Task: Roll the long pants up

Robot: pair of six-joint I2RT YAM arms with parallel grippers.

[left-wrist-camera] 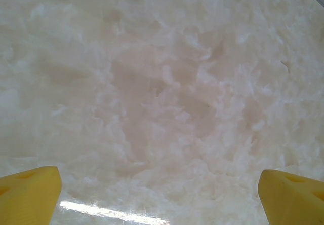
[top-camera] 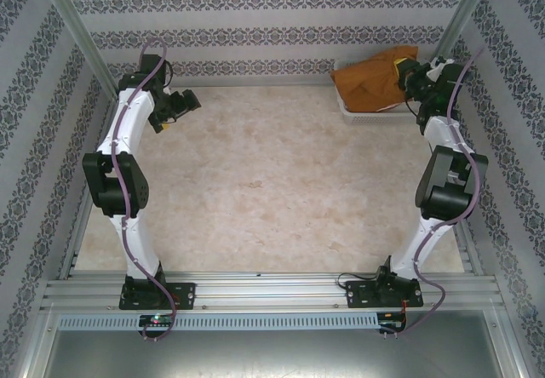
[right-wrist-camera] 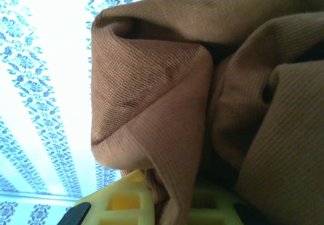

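Between the right jaws, a fold of the long pants (right-wrist-camera: pixel 167 98) was pinched. The two yellow fingers (right-wrist-camera: pixel 126 204) stood together on the rust-brown cloth, which ran down between them and bulged above and to either side. Seen from overhead, the right arm (top-camera: pixel 443 174) reached to the far right corner of the bench (top-camera: pixel 272 191). There the long pants (top-camera: pixel 368 78) sat as a crumpled heap in and over the white mesh basket (top-camera: pixel 362 116), directly ahead of those jaws and touching them.

No long axis could be read from the garment. Legs and waistband were bunched together, and neither a hem nor the label could be made out.

The left jaws stood wide apart and held nothing, the yellow fingertips (left-wrist-camera: pixel 30 189) at the two lower corners of the left wrist view with bare marbled surface beneath. The left arm (top-camera: pixel 119 174) hovered at the far left, well apart from the heap, with the whole open width of the bench between.

The relation that mattered, by judgement, was this — the cloth lay at the right jaws and far to the right of the left jaws, so the right arm was plainly the nearer. Open bench lay to the left of and nearer than the right jaws. Drawing the heap out of the basket that way would probably be needed before any axis for rolling could be laid out — and a single pinched fold might drag the rest unevenly, or catch the basket.
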